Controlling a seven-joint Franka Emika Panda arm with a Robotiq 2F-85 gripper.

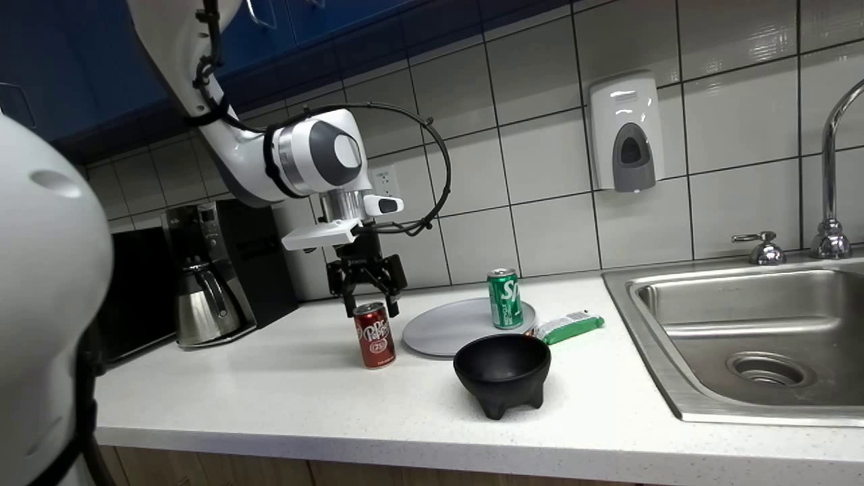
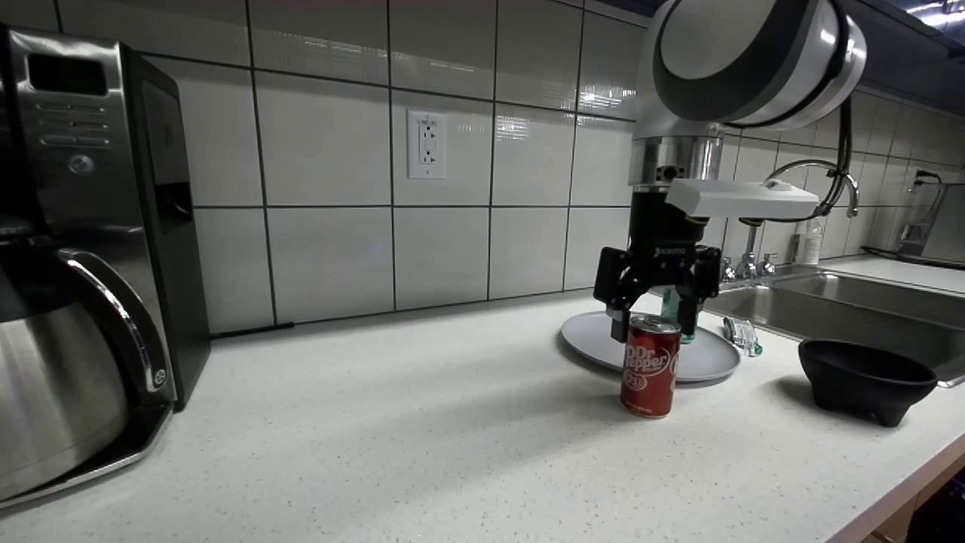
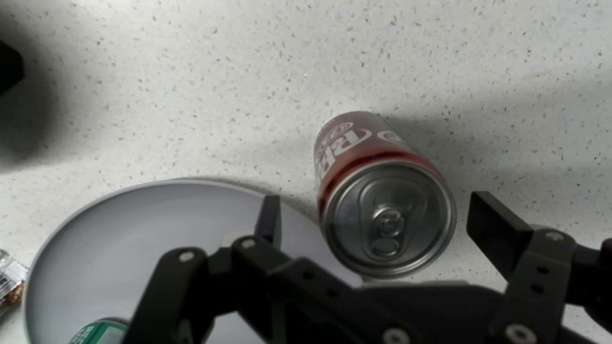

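Note:
A red Dr Pepper can point(image 1: 376, 343) stands upright on the white counter, and it shows in both exterior views point(image 2: 650, 369). My black gripper point(image 1: 371, 305) points straight down over it, with the fingertips at about the height of its top. In the wrist view the gripper point(image 3: 375, 215) is open, one finger on each side of the can point(image 3: 351, 138), with gaps and no contact visible. A grey round plate point(image 3: 143, 215) lies beside the can. A green Sprite can point(image 1: 505, 300) stands on the plate; the gripper partly hides it in an exterior view point(image 2: 669, 303).
A black footed bowl point(image 1: 503, 371) stands in front of the plate point(image 1: 432, 337). A green and silver packet point(image 1: 572, 329) lies at the plate's edge. A steel sink point(image 1: 665, 378) with a faucet point(image 1: 831, 202) is beyond. A coffee maker point(image 2: 162, 226) stands at the counter's opposite end.

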